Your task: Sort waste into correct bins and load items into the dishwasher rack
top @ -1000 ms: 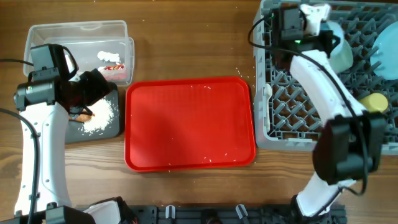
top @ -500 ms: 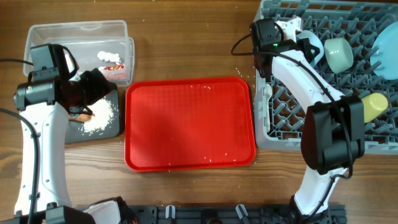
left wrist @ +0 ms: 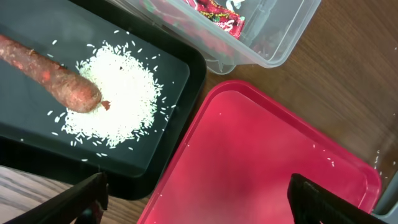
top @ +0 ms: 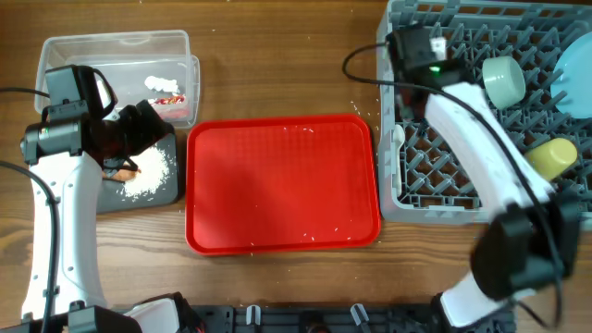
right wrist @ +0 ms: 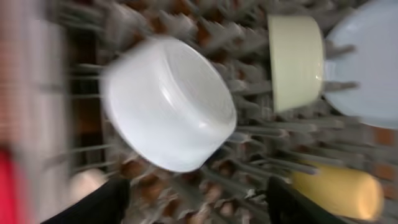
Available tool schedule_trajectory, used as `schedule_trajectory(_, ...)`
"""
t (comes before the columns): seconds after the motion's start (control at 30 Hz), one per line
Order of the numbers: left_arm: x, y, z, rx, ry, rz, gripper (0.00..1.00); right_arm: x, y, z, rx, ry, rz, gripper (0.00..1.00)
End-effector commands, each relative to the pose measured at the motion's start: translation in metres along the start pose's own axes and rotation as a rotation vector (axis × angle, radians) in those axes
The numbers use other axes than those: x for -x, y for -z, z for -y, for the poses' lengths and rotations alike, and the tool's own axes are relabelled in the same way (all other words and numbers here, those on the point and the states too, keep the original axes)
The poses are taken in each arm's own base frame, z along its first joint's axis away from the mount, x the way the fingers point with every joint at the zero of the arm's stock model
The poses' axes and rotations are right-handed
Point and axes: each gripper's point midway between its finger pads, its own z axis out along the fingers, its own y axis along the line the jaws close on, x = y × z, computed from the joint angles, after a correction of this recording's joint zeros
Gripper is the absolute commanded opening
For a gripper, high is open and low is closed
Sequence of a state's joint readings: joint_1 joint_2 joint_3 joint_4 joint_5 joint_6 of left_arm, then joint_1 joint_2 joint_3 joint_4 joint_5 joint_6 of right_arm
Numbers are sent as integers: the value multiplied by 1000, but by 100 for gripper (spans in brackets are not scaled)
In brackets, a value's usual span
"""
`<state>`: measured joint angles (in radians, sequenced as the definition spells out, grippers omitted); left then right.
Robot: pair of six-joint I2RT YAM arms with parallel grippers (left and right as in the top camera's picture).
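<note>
Overhead view: the dishwasher rack (top: 407,199) fills the right end of the table, and a flat red tray (top: 282,185) lies in the middle. At the left end stand the clear tub (top: 111,55) and, just in front of it, the black tray (top: 171,190).

Rack contents: the mint-green bowl (top: 504,81) rests on the pegs near the back. The blue plate (top: 575,74) stands at the rack's far right edge, and the yellow cup (top: 553,157) lies on its side further forward. The right arm (top: 472,120) reaches over the rack's back left corner.

Right wrist view (blurred): the right gripper (right wrist: 198,186) hangs over the pegs with its fingers spread wide, holding nothing. Ahead of them the pale blue bowl (right wrist: 168,102) lies in the rack, its base towards the lens.

Left wrist view: the left gripper (left wrist: 198,186) hovers over the seam between the black tray and the red tray, fingers wide apart and empty. The rice grains (left wrist: 115,93) form a heap in the black tray. The orange stick (left wrist: 50,74) lies there too, its tip on the heap.

Tub contents: the red wrapper (left wrist: 217,15) and the white scrap (top: 159,83) lie together at the right end. A few stray grains (top: 314,239) dot the red tray.
</note>
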<state>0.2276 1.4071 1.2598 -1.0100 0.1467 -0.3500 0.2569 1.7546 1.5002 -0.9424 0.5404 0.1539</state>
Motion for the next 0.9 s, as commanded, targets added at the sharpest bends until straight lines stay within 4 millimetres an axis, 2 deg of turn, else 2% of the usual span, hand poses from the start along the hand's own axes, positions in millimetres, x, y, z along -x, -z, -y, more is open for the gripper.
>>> schedule_trajectory(0.0,3,5,3,-17,7,17,94,12,58,-22,304,-14,110,82)
schedule_trajectory(0.1,3,4,19,-77,-20,19,94,16,82,-27,409,-30,162,88)
schedule_trajectory(0.17,2,3,40,-112,-114,38,95,17,93,-42,557,-55,157,92)
schedule_trajectory(0.2,-5,0,59,-139,-199,39,96,18,100,-51,674,-75,144,95)
schedule_trajectory(0.27,-29,-11,88,-158,-352,-3,100,17,108,-55,809,-102,125,100)
schedule_trajectory(0.3,-38,-17,93,-143,-380,-29,100,16,108,-53,827,-111,116,100)
schedule_trajectory(0.33,-61,-28,96,-111,-429,-107,100,8,101,-42,826,-144,69,100)
schedule_trajectory(0.4,-95,-41,90,-56,-476,-245,100,-16,86,-22,780,-187,-47,100)
schedule_trajectory(0.5,-111,-37,78,-14,-480,-321,100,-39,74,-3,711,-223,-148,100)
schedule_trajectory(0.57,-114,-23,70,-2,-471,-333,100,-55,71,5,660,-222,-207,100)
schedule_trajectory(0.63,-108,2,72,-39,-474,-257,100,-62,78,11,643,-186,-205,100)
schedule_trajectory(0.77,-100,76,75,-167,-502,-9,100,-57,109,26,643,-203,-24,100)
schedule_trajectory(0.87,-100,132,60,-227,-506,205,100,-65,138,39,632,-206,167,100)
